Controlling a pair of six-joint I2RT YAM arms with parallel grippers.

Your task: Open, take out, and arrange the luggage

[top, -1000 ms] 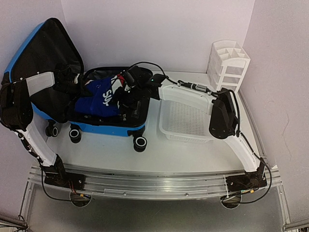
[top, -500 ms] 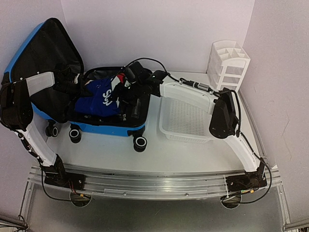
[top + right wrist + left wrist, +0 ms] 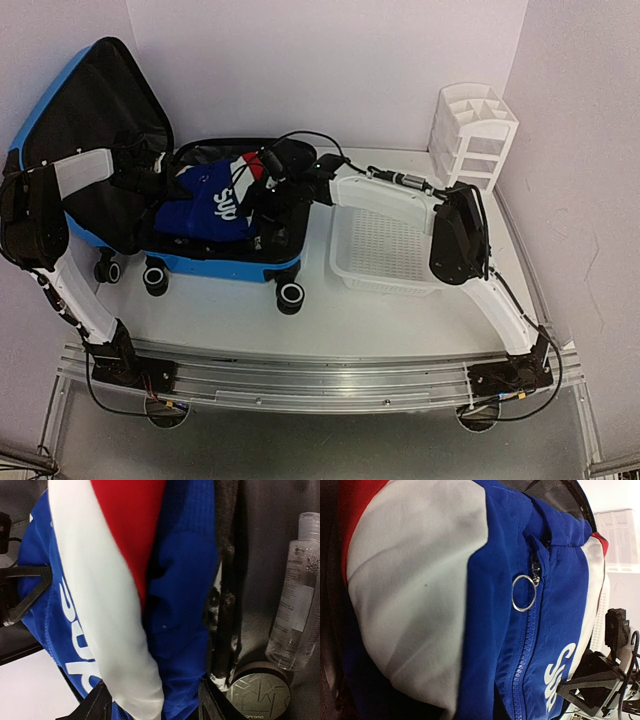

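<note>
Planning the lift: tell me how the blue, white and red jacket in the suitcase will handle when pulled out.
The jacket probably flops: its fabric bunches in folds. Thin cloth, so likely light. Its zipper ring might snag.

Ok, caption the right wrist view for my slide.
Right claw grips a blue, white and red jacket inside the luggage, beside a clear bottle and round tin.

The bright blue luggage (image 3: 215, 265) lies open — black-lined lid tilted up at left, wheels facing near.

Jacket (image 3: 420, 580) matt cloth; zip ring (image 3: 524, 593) shiny metal; bottle (image 3: 295, 605) clear plastic.
</note>
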